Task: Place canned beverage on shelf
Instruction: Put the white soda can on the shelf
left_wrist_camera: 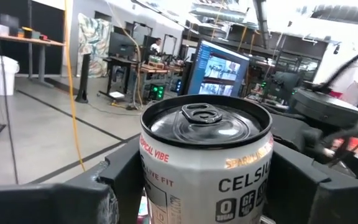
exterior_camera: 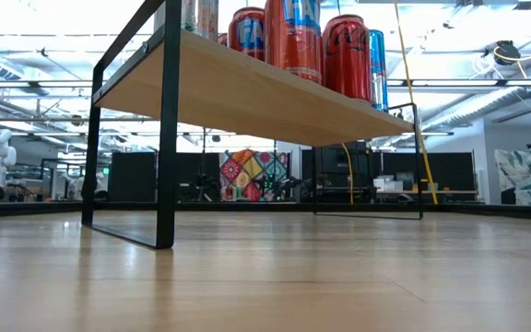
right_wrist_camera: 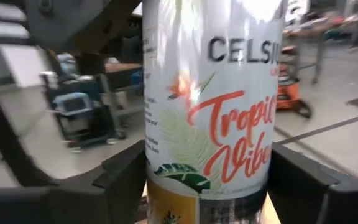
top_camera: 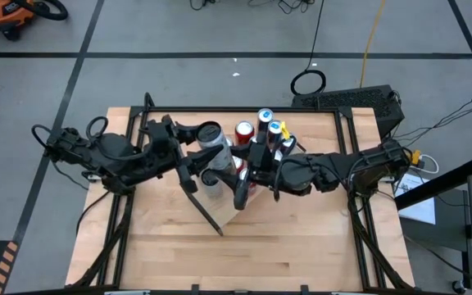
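Note:
A white Celsius can [top_camera: 210, 139] is held upright in the air, higher than the row of cans on the shelf [exterior_camera: 247, 92]. In the low view it is out of sight. My left gripper [top_camera: 206, 160] comes from the table's left and is shut on the can [left_wrist_camera: 207, 155]. My right gripper [top_camera: 238, 182] comes from the right and is shut on the same can [right_wrist_camera: 207, 124], lower down. The can does not rest on the board. My left gripper pinches the can's upper body [left_wrist_camera: 160, 180] between its two fingers, a little below the rim. The fingers come level from the table's left. The can stands upright, its pull-tab top [left_wrist_camera: 204, 118] up. My right gripper pinches the can's lower body [right_wrist_camera: 160, 180] between its two fingers [right_wrist_camera: 120, 177], one on each side. The fingers come about level from the table's right. The can stands upright between them.
Several red and blue cans [top_camera: 256, 127] stand in a row on the shelf, lower than the held can; they also show in the low view [exterior_camera: 293, 37]. The shelf's black bracket [top_camera: 207, 209] stands on the wooden table [top_camera: 301, 246]. The table's near half is bare wood.

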Action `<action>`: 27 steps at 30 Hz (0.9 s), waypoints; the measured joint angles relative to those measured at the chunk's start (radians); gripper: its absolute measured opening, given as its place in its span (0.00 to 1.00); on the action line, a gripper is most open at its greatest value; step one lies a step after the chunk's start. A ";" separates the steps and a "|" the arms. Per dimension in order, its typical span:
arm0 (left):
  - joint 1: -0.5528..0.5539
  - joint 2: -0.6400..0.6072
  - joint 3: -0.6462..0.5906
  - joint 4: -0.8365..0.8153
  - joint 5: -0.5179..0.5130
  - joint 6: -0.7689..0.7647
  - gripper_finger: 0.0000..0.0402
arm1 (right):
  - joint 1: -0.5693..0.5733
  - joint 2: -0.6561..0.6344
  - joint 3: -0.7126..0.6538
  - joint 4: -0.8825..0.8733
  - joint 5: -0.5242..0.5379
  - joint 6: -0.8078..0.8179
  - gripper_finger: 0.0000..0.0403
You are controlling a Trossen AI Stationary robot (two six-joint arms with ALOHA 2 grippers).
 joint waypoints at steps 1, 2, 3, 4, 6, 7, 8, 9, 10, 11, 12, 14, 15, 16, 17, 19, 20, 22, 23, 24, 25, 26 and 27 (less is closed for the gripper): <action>0.000 -0.001 0.000 0.000 0.009 0.001 0.64 | -0.001 -0.001 0.000 -0.001 -0.023 0.014 0.68; 0.000 -0.002 0.000 0.000 0.022 0.002 0.64 | -0.001 -0.004 0.000 0.000 -0.049 0.030 0.71; 0.000 -0.002 0.000 0.002 0.031 0.002 0.64 | -0.001 -0.005 0.000 0.002 -0.068 0.043 0.73; -0.001 -0.002 0.000 0.002 0.044 0.002 0.64 | -0.001 -0.009 0.000 0.003 -0.084 0.053 0.75; -0.001 -0.002 0.000 0.001 0.082 0.001 0.64 | 0.000 -0.011 0.000 -0.002 -0.119 0.068 0.79; -0.001 -0.002 0.000 0.000 0.097 0.000 0.64 | 0.000 -0.012 0.000 -0.003 -0.141 0.074 0.80; -0.001 -0.002 0.000 -0.001 0.115 0.001 0.64 | -0.001 -0.014 0.000 -0.002 -0.163 0.077 0.81; -0.001 -0.002 0.000 0.000 0.135 0.001 0.64 | -0.001 -0.017 0.000 -0.003 -0.185 0.080 0.82; 0.000 -0.002 0.000 0.002 0.159 0.001 0.64 | -0.002 -0.019 0.000 -0.003 -0.211 0.087 0.82; 0.000 -0.002 0.000 0.003 0.183 0.001 0.64 | -0.004 -0.022 0.000 -0.004 -0.238 0.097 0.83; 0.000 -0.005 0.000 0.002 0.205 0.002 0.64 | -0.008 -0.029 0.000 -0.007 -0.267 0.105 0.83; 0.001 -0.008 0.000 0.002 0.251 0.000 0.64 | -0.013 -0.036 0.000 -0.005 -0.320 0.128 0.83; 0.003 -0.011 0.000 0.006 0.273 -0.003 0.64 | -0.015 -0.041 0.000 -0.007 -0.334 0.137 0.83; 0.005 -0.013 0.000 0.008 0.293 -0.004 0.64 | -0.016 -0.045 0.000 -0.010 -0.347 0.144 0.83; 0.007 -0.015 0.000 0.010 0.313 -0.005 0.64 | -0.018 -0.049 0.000 -0.009 -0.359 0.149 0.83; 0.012 -0.015 0.000 0.026 0.353 -0.004 0.64 | -0.023 -0.055 0.000 -0.009 -0.394 0.154 0.83; 0.013 -0.015 0.000 0.031 0.377 -0.005 0.64 | -0.027 -0.057 0.000 -0.008 -0.416 0.154 0.83; 0.021 -0.015 0.000 0.032 0.424 -0.006 0.64 | -0.035 -0.057 0.000 0.007 -0.463 0.173 0.83; 0.023 -0.015 0.000 0.031 0.452 -0.006 0.64 | -0.039 -0.057 0.000 0.017 -0.483 0.185 0.83; 0.026 -0.015 0.000 0.031 0.478 -0.006 0.64 | -0.042 -0.057 -0.001 0.027 -0.503 0.198 0.83; 0.029 -0.015 0.000 0.030 0.498 -0.006 0.64 | -0.043 -0.057 -0.001 0.031 -0.513 0.205 0.83; 0.033 -0.015 0.000 0.030 0.517 -0.006 0.64 | -0.045 -0.057 -0.001 0.033 -0.514 0.208 0.83; 0.038 -0.015 0.000 0.030 0.536 -0.007 0.64 | -0.045 -0.057 -0.001 0.033 -0.513 0.209 0.83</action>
